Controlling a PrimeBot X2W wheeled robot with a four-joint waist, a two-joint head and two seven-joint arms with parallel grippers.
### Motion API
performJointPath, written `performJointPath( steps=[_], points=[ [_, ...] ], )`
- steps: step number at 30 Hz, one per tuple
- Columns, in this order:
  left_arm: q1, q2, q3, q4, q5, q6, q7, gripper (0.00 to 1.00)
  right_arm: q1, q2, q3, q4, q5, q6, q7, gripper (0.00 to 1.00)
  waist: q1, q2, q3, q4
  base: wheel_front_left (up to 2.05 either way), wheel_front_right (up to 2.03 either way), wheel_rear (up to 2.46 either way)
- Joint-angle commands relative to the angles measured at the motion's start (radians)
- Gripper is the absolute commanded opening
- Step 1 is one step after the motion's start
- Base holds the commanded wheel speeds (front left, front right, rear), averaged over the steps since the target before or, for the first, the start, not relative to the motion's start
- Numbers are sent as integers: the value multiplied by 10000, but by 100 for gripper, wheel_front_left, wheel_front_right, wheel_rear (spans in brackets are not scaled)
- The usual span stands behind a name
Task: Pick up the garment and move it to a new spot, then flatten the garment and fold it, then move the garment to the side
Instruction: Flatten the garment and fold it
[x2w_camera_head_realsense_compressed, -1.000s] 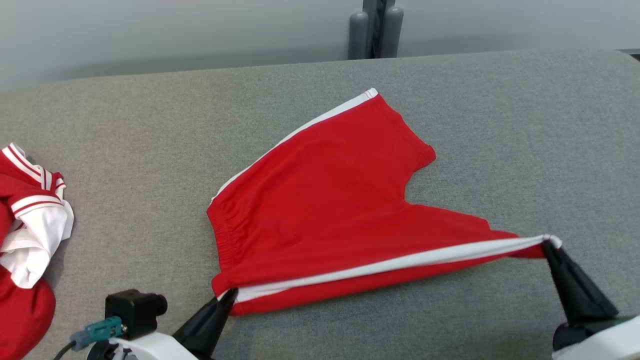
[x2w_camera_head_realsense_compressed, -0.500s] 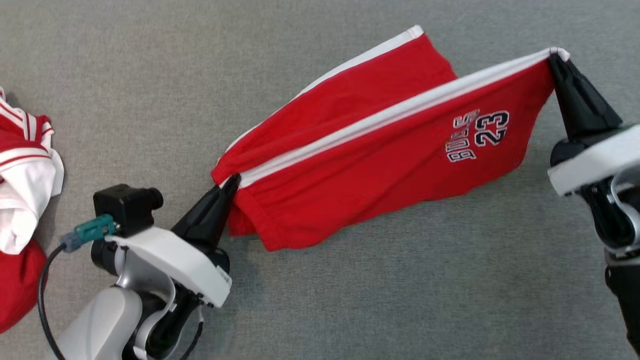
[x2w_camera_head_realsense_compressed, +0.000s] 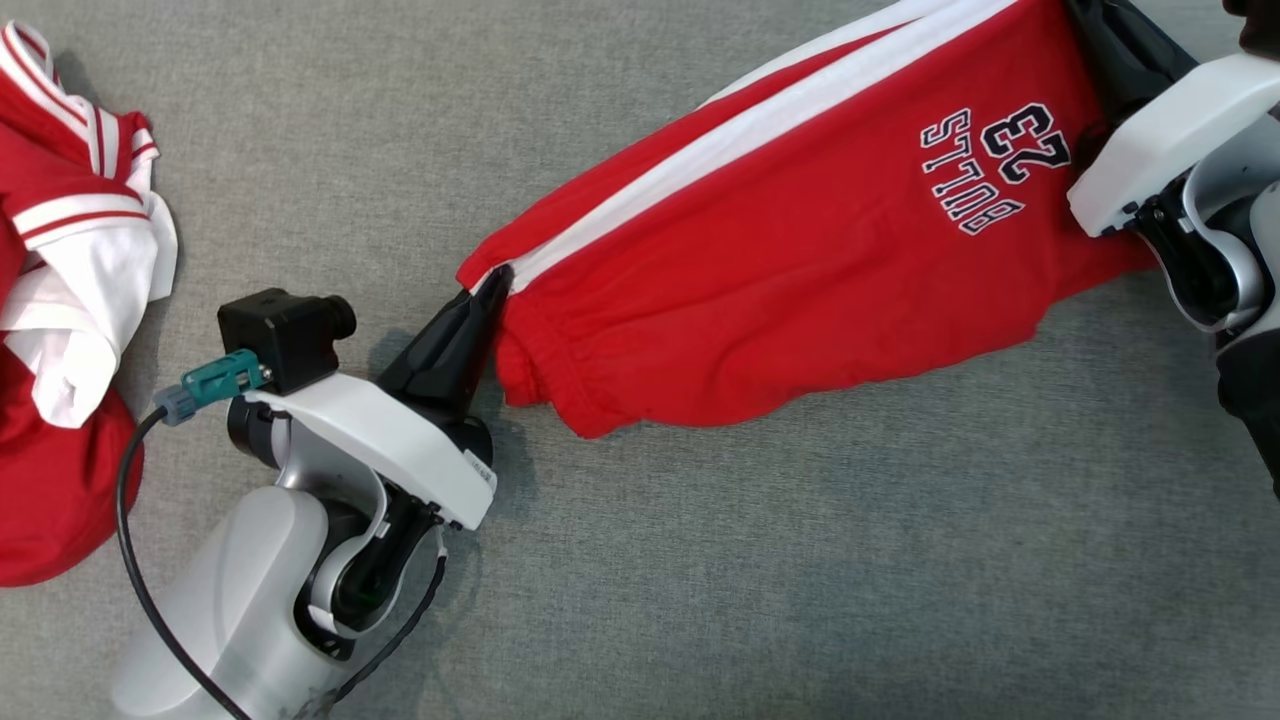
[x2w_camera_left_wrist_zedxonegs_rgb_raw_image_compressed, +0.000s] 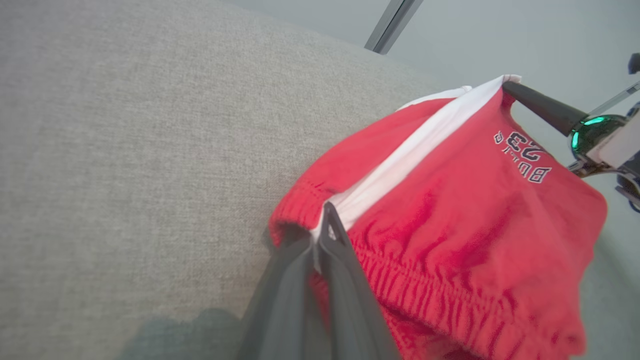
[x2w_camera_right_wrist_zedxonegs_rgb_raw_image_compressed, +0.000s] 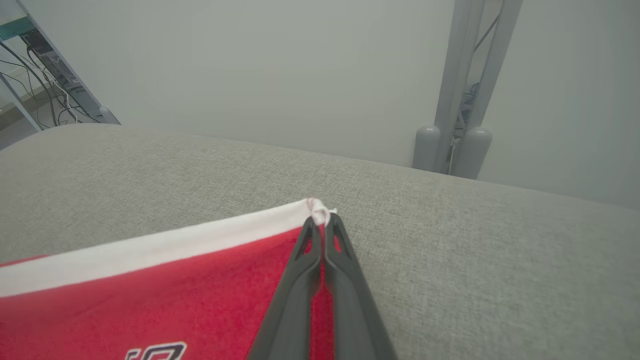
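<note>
The garment (x2w_camera_head_realsense_compressed: 790, 270) is a pair of red shorts with a white side stripe and a "BULLS 23" print. It lies stretched on the grey surface between both grippers. My left gripper (x2w_camera_head_realsense_compressed: 493, 282) is shut on the waistband corner at the stripe's end, also seen in the left wrist view (x2w_camera_left_wrist_zedxonegs_rgb_raw_image_compressed: 327, 212). My right gripper (x2w_camera_right_wrist_zedxonegs_rgb_raw_image_compressed: 320, 220) is shut on the hem corner of the stripe; in the head view its black fingers (x2w_camera_head_realsense_compressed: 1125, 50) reach up to the top edge at the upper right. The garment (x2w_camera_left_wrist_zedxonegs_rgb_raw_image_compressed: 450, 210) spreads below the stripe.
A pile of other red and white clothes (x2w_camera_head_realsense_compressed: 70, 270) lies at the left edge of the grey padded surface (x2w_camera_head_realsense_compressed: 750, 560). A metal post (x2w_camera_right_wrist_zedxonegs_rgb_raw_image_compressed: 465, 100) stands beyond the surface's far edge, against a pale wall.
Both grippers have lowered the garment onto the surface, with the printed side towards the camera. The head camera has tilted down and the scene has shifted.
</note>
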Motion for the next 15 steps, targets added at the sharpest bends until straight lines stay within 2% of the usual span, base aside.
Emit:
performJointPath(
  steps=[1, 3, 4, 5, 6, 7, 8, 15],
  points=[
    [-241, -59, -12, 175, 27, -77, -92, 0, -282, -126, 277, 369, 114, -2, -183, 0, 0, 0, 154, 155, 0, 0, 0],
    [-369, -113, -43, 318, 131, -110, -240, 0, -544, -140, 596, 773, 331, -2, -352, 0, 0, 0, 189, 182, 0, 0, 0],
    [-379, -137, -57, 387, 149, -147, -292, 10, -633, -139, 762, 930, 421, -2, -433, 0, 0, 0, 189, 181, 0, 0, 0],
    [-383, -172, -67, 434, 144, -181, -346, 30, -707, -128, 911, 1086, 512, -2, -532, 0, 0, 0, 184, 175, 0, 0, 0],
    [-383, -205, -50, 449, 173, -171, -445, 72, -742, -107, 1080, 1196, 625, -2, -623, 14, 0, 0, 174, 164, 0, 0, 0],
    [-361, -221, -49, 476, 203, -156, -505, 100, -729, -95, 1245, 1266, 740, -2, -706, 81, 0, 0, 156, 150, 0, 0, 0],
    [-318, -234, -39, 478, 230, -128, -606, 100, -755, -98, 1396, 1317, 865, -1, -845, 100, 0, 0, 136, 124, 0, 0, 0],
    [236, -348, 518, 259, 303, 636, -1408, 100, -378, -177, 1784, 1335, 1582, -1, -1990, 100, 0, 0, -277, -132, 0, 0, 0]
  ],
)
